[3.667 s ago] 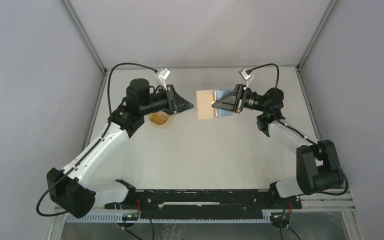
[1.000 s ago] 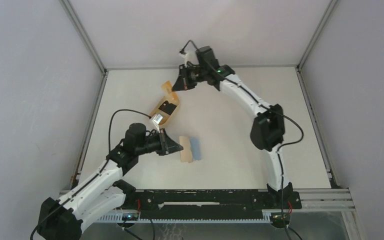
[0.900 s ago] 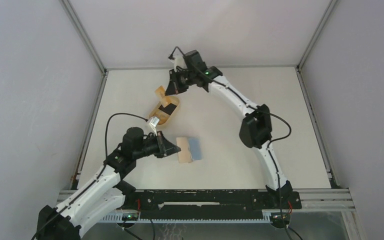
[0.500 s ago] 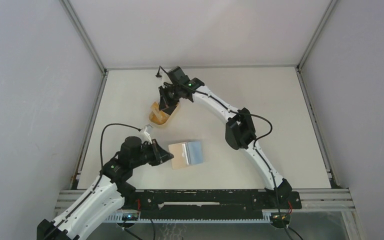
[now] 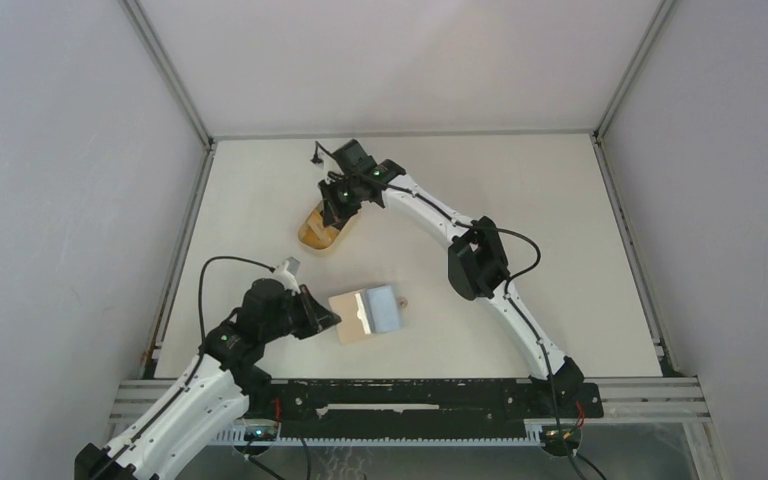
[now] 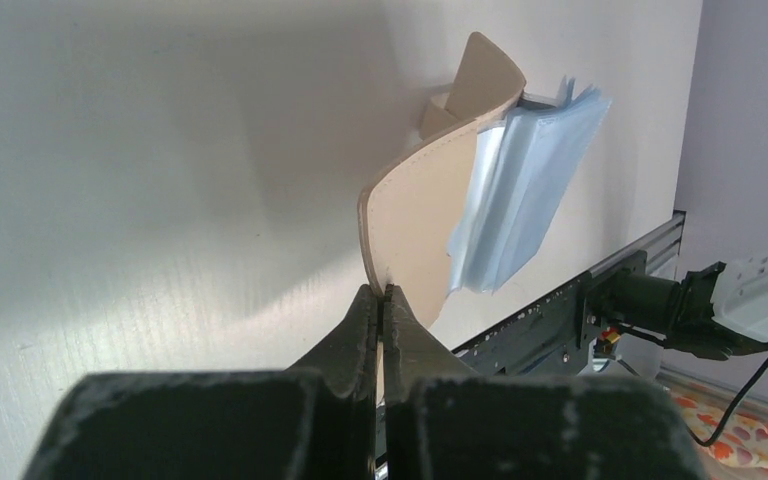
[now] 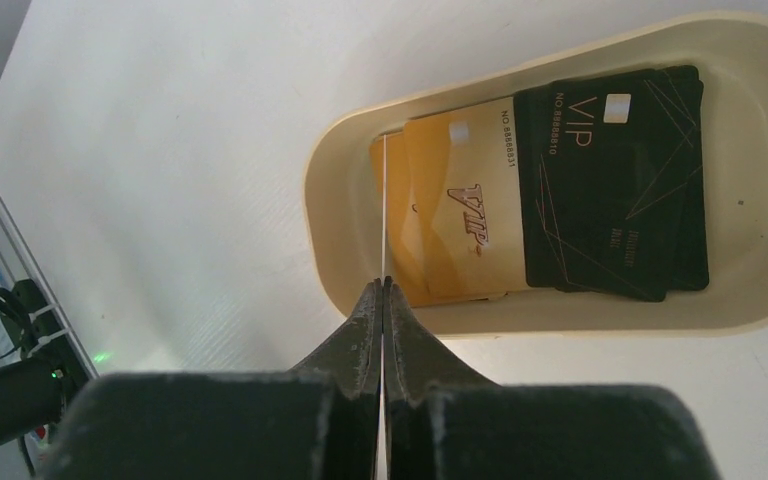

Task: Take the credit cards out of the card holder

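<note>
My left gripper (image 6: 382, 292) is shut on the near edge of the tan card holder (image 6: 415, 220), which stands bent on the table. Light blue sleeves or cards (image 6: 520, 190) fan out of its right side. From above, the holder (image 5: 350, 318) lies near the front centre with my left gripper (image 5: 332, 320) at its left edge. My right gripper (image 7: 384, 285) is shut on a thin card (image 7: 385, 210), seen edge-on, over the oval tan tray (image 7: 340, 180). From above, my right gripper (image 5: 335, 208) is over the tray (image 5: 312, 238).
The tray holds gold VIP cards (image 7: 460, 210) and black VIP cards (image 7: 615, 200). The black base rail (image 5: 410, 395) runs along the table's near edge. Grey walls close in the left, right and back sides.
My left gripper has dragged the holder toward the near left. My right gripper has carried a card from the holder down over the tray.
</note>
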Tool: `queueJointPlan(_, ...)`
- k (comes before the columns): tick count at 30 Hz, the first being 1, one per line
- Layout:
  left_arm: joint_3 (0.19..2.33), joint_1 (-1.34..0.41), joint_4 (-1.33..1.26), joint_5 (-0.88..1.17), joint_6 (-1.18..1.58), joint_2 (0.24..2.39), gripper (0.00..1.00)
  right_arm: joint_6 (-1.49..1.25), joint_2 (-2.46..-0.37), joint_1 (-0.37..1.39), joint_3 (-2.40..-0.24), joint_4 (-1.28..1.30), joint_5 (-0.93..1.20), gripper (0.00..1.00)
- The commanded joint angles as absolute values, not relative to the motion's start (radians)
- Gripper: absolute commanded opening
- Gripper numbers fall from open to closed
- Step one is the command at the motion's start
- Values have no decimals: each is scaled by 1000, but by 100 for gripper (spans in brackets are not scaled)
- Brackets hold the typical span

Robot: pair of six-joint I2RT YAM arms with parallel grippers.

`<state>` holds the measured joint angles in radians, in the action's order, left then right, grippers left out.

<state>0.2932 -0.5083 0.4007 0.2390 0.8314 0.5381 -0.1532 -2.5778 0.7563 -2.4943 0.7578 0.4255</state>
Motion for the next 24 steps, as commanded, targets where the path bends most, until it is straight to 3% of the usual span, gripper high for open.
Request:
queueJointPlan(1, 288, -511, 420, 204, 851, 541, 0, -115, -2590, 774, -2503, 765, 411, 0)
queueJointPlan(4, 294, -511, 430, 187, 856, 540, 0, -105, -2593, 785, -2503, 767, 411, 0)
queueJointPlan(11, 314, -511, 449, 160, 855, 571, 0, -101, -2606, 800, -2503, 764, 419, 14)
queueJointPlan(13, 320, -511, 457, 145, 854, 580, 0, -101, -2604, 800, -2503, 764, 419, 23)
queueJointPlan(17, 351, -509, 505, 82, 848, 600, 0, -95, -2581, 799, -2502, 771, 389, 52)
queueJointPlan(24, 374, -499, 503, 25, 829, 642, 0, -132, -2420, 739, -2395, 690, 398, 71)
